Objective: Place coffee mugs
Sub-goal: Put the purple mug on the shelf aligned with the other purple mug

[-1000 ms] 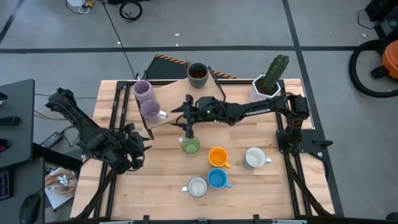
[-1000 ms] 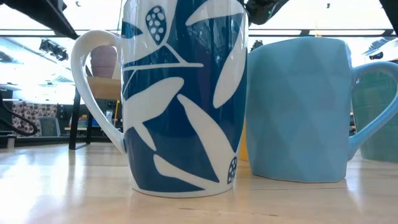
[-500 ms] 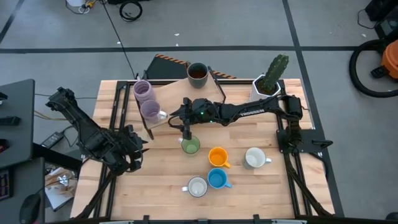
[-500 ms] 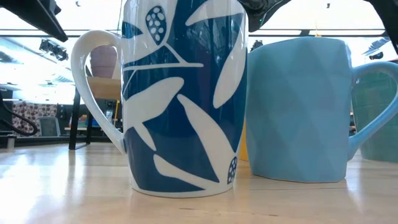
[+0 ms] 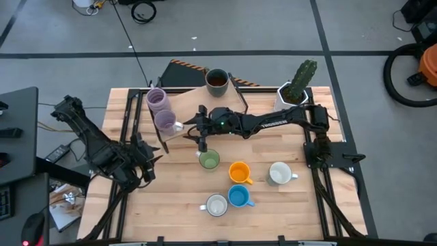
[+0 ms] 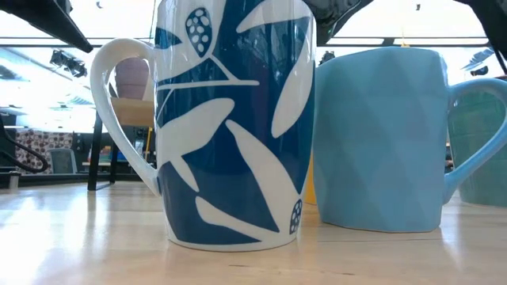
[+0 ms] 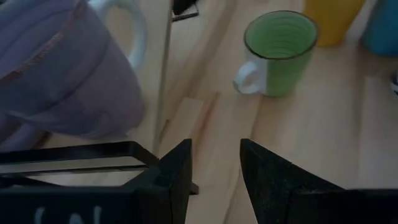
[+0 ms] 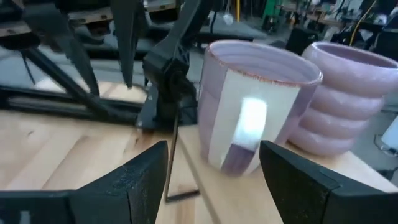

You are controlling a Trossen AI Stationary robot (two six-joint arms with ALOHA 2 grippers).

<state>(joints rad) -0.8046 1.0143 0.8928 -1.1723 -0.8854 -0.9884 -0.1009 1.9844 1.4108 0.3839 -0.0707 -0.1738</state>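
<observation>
Right hand (image 5: 202,141) above small green ceramic mug (image 5: 209,160), fingers apart, empty; mug on table, next purple ribbed mug (image 8: 252,112).

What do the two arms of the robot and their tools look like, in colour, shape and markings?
Both arms are dark, almost black, built from slim jointed segments. The right arm carries pale lettering along its forearm and a small green light near the wrist. The left arm shows no marking I can read. The left tool and the right tool each have two flat, matte black, wedge-shaped fingers.
</observation>
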